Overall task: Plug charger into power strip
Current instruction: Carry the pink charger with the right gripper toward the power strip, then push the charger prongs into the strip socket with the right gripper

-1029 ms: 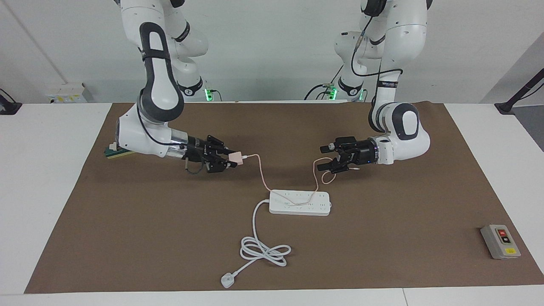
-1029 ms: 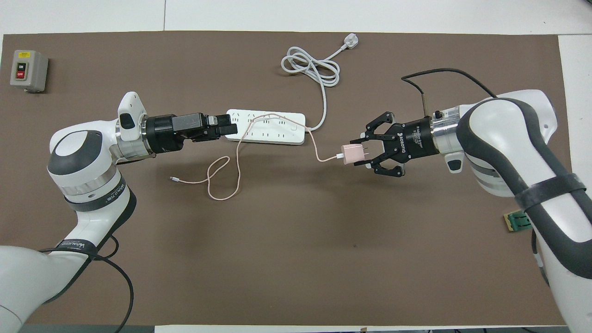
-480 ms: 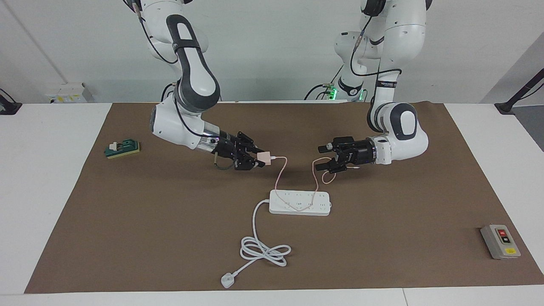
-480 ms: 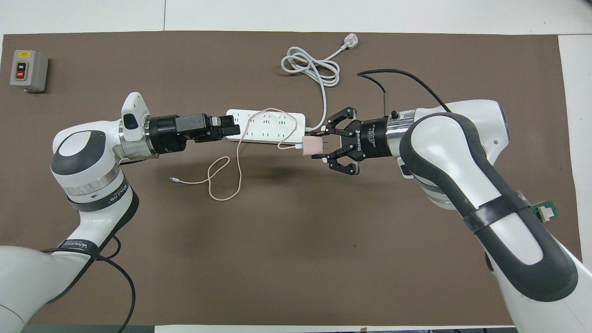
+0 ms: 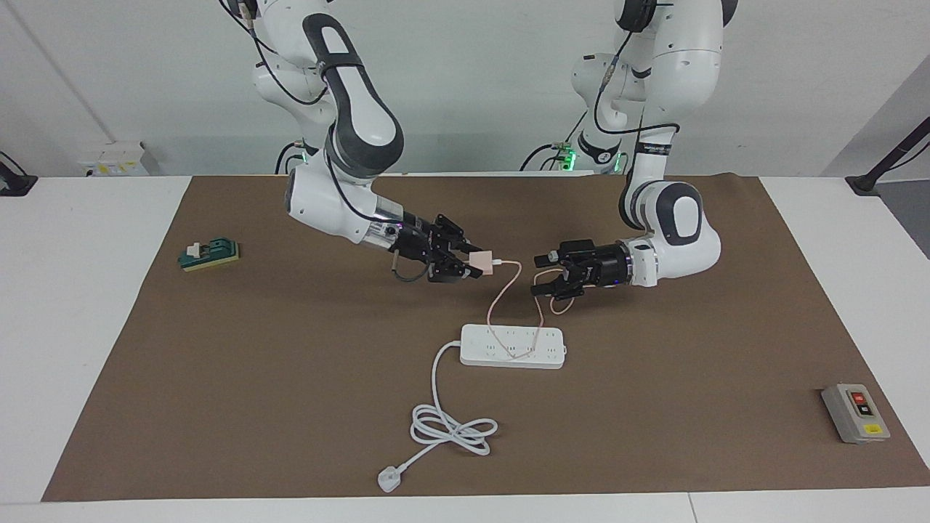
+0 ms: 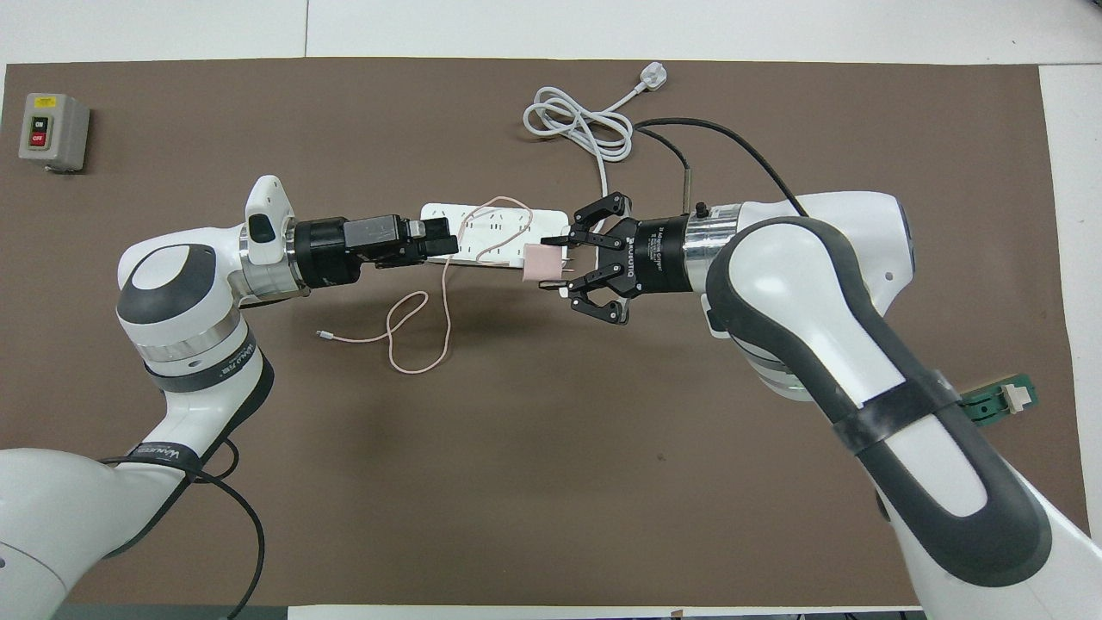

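Note:
My right gripper (image 5: 471, 264) (image 6: 555, 263) is shut on the charger (image 5: 482, 261) (image 6: 539, 262), a pale-pink cube, and holds it in the air above the mat. In the overhead view the cube covers the power strip's (image 5: 513, 346) (image 6: 439, 215) end toward the right arm. The thin pink cable (image 5: 501, 294) (image 6: 413, 344) hangs from the cube, crosses the white strip and loops on the mat. My left gripper (image 5: 539, 274) (image 6: 449, 243) is open and empty. It hovers high over the strip's end toward the left arm.
The strip's thick white cord (image 5: 450, 428) lies coiled farther from the robots and ends in a white plug (image 5: 389, 479). A grey button box (image 5: 855, 412) sits toward the left arm's end. A small green part (image 5: 209, 254) lies toward the right arm's end.
My right arm has swung in toward the power strip, carrying the charger with it. The left gripper has crept slightly toward the charger and stays open.

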Motion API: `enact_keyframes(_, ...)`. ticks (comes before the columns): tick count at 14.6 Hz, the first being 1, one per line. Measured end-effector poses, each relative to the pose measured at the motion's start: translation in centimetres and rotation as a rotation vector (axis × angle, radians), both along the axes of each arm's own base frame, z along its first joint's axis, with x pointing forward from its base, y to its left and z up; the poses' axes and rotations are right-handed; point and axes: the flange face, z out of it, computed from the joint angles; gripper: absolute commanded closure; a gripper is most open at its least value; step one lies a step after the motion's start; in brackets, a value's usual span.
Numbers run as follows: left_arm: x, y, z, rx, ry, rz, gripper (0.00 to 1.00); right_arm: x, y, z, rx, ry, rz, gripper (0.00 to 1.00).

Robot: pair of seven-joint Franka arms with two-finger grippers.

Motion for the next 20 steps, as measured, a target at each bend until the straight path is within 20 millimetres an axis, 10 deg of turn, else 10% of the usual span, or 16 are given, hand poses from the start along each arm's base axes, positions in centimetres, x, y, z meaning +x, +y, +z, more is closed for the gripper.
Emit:
enact_keyframes(6, 0.0, -2.1, 0.2, 0.024, -0.015, -0.002, 0.0, -0.6, 2.7, 0.9, 0.028, -0.006, -0.064, 1.0)
enact_keyframes(20, -0.3, -2.5, 2.5, 0.01, -0.052, -0.013, 0.0, 0.8, 0.9, -1.4, 0.016, 0.006, -0.037, 1.0)
